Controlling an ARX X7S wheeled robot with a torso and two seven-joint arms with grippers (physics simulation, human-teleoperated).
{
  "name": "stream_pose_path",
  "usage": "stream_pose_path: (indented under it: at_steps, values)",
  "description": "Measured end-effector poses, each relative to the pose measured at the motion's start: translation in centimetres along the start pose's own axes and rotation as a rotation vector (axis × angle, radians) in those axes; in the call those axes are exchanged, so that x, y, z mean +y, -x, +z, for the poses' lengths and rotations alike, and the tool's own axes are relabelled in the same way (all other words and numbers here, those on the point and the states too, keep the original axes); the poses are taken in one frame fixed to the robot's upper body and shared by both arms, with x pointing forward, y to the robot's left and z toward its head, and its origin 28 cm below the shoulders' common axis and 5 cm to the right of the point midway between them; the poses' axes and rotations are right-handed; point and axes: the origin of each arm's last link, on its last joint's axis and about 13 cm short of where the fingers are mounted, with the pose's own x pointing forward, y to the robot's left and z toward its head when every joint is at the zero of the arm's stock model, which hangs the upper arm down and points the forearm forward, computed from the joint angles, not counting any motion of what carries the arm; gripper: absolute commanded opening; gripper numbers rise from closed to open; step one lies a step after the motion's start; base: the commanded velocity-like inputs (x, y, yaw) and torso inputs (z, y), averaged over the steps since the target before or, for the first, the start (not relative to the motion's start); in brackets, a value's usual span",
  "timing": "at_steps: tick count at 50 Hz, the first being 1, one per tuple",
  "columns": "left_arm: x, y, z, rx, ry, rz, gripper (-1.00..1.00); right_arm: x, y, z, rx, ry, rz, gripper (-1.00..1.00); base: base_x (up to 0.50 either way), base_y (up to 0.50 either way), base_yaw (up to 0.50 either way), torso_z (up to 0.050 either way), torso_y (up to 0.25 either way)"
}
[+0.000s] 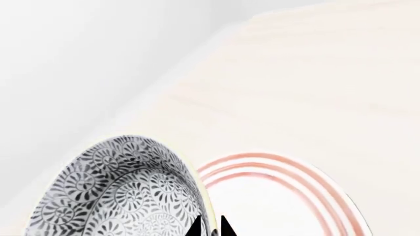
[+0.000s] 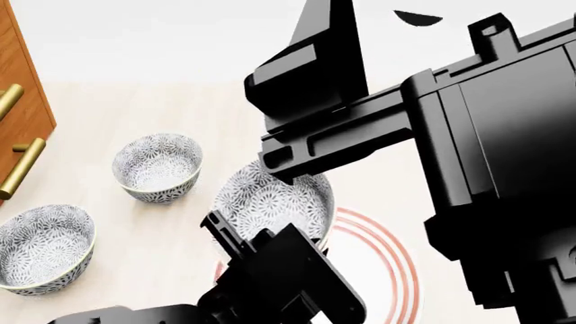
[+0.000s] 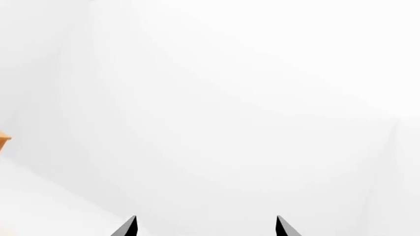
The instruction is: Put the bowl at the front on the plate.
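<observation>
Item: bowl (image 2: 270, 199), small, round, grey-blue floral on white, pale rim; seen in the head view at lower centre, held tilted over the left edge of the plate (image 2: 378, 270), which lies at lower right of centre on the pale wooden surface (image 2: 162, 108). Plate: white, thin red rings at rim, partly hidden by the bowl and the arm. Left gripper (image 1: 210, 227): in the left wrist view its two dark fingers (image 1: 194, 228) stand close together, pinching the bowl's rim (image 1: 204, 206) at the bottom edge of that frame, bowl interior (image 1: 125, 191) to one side, plate rings (image 1: 282, 177) to the other. Whether the bowl's base touches the plate cannot be told. Right gripper (image 3: 205, 227): two finger tips spread wide at the bottom of the right wrist view, nothing between them, facing blank white; the right arm (image 2: 468, 148) fills the upper right of the head view. Other items: second bowl (image 2: 158, 167) at left of centre; third bowl (image 2: 43, 248) at lower left; both upright on the surface, apart from the plate. Wooden cabinet (image 2: 23, 101) with brass handles (image 2: 23, 165) at the left edge.
</observation>
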Motion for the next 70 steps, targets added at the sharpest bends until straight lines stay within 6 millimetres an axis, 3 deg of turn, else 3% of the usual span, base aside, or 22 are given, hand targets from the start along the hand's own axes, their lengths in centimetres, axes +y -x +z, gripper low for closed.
stream_pose_path:
  at_steps: [39, 70]
  values:
    - [-0.7, -1.7, 0.2, 0.078, -0.037, -0.100, -1.00, 0.1, 0.1, 0.0, 0.001, 0.013, 0.005, 1.00, 0.00, 0.00, 0.00, 0.000, 0.001]
    - [-2.7, -3.4, -0.2, 0.120, -0.041, -0.159, -1.00, -0.5, 0.3, 0.7, -0.020, 0.032, 0.004, 1.00, 0.00, 0.00, 0.00, 0.000, 0.000]
